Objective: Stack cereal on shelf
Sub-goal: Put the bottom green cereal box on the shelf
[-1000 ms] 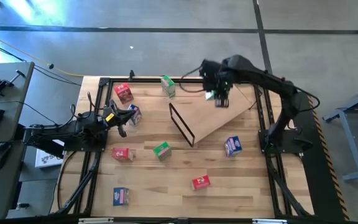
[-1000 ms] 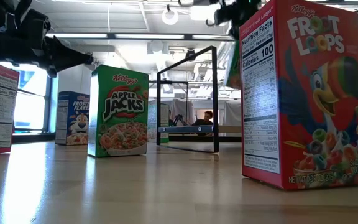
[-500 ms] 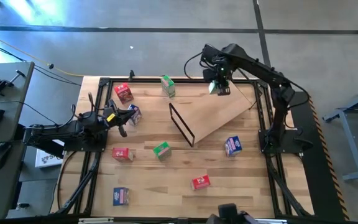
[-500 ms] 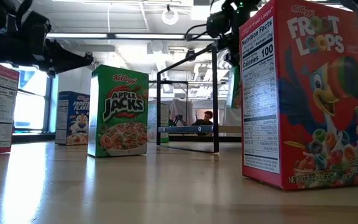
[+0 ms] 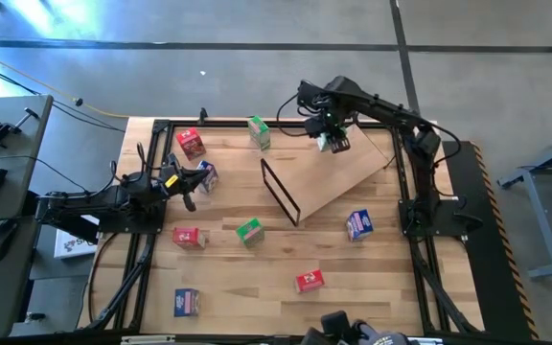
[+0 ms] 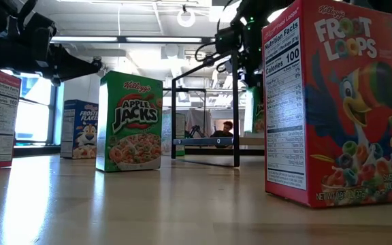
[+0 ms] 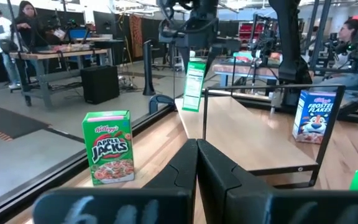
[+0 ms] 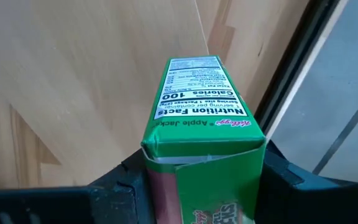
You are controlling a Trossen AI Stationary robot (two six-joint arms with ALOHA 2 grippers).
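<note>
Above shelf (image 5: 348, 172) top edge — right claw (image 5: 332, 142) clamps green cereal box (image 8: 197, 134).

The big red box (image 6: 335, 102) nearest the low camera is showing "Kellogg's Froot Loops" on its front and "Nutrition Facts, Calories 100" on its side. The green box (image 6: 131, 121) is reading "Kellogg's Apple Jacks", as is another green box (image 7: 109, 147) in the left wrist view. A blue box (image 7: 312, 116) is showing "Frosted Flakes". The green box in the right end effector (image 8: 201, 134) is displaying "Nutrition Facts", "Calories 100" and "Apple Jacks".
</note>
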